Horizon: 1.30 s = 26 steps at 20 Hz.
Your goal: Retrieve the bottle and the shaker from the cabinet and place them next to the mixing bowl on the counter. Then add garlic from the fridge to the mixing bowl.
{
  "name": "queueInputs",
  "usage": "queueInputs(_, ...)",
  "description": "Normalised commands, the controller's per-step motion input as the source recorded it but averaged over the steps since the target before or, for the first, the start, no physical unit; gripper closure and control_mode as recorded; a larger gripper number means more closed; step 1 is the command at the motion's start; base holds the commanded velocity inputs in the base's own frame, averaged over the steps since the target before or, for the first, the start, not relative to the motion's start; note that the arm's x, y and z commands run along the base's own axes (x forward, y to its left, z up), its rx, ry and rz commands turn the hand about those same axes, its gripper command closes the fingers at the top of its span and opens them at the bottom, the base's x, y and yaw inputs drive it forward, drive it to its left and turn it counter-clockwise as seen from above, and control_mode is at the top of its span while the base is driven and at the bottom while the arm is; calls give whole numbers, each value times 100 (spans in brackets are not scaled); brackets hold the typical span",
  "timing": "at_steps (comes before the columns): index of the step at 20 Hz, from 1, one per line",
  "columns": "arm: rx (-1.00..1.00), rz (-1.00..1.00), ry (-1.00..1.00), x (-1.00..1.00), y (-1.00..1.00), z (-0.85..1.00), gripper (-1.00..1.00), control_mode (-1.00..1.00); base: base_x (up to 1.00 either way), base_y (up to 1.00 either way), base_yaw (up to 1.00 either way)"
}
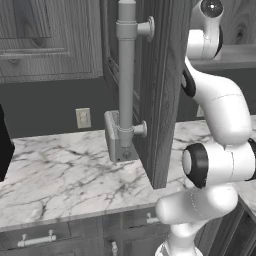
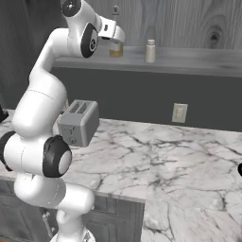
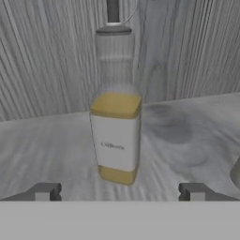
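Observation:
The bottle (image 3: 116, 136) is clear glass with yellow liquid, a white label and a dark cap. It stands upright on the cabinet shelf (image 2: 189, 61). My gripper (image 3: 119, 192) is open just in front of it, one fingertip on each side and neither touching. From the right base view the gripper (image 2: 116, 38) is raised to the shelf and partly covers the bottle (image 2: 116, 50). The pale shaker (image 2: 150, 51) stands on the same shelf a little to the right. The mixing bowl, the garlic and the fridge are out of view.
The open cabinet door (image 1: 160, 90) with its long grey handle (image 1: 126, 75) hangs over the marble counter (image 1: 60, 175). A grey toaster (image 2: 80, 122) sits on the counter below the shelf. A wall outlet (image 2: 179, 113) is on the dark backsplash.

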Motion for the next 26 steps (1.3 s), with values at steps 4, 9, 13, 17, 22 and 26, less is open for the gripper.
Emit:
queueInputs(4,0,0,0,30,-9,-1,-100,-100,0,0,0)
queueInputs(9,0,0,0,32,-3,-6,-100,-100,0,0,0)
queueInputs(13,0,0,0,23,-2,-5,-100,-100,0,0,0)
queueInputs(17,0,0,0,19,-2,-9,-100,-100,0,0,0)
queueInputs(22,0,-2,0,17,-4,-11,-100,-100,0,0,0)
queueInputs(26,0,-2,0,10,0,-8,-100,-100,0,0,0)
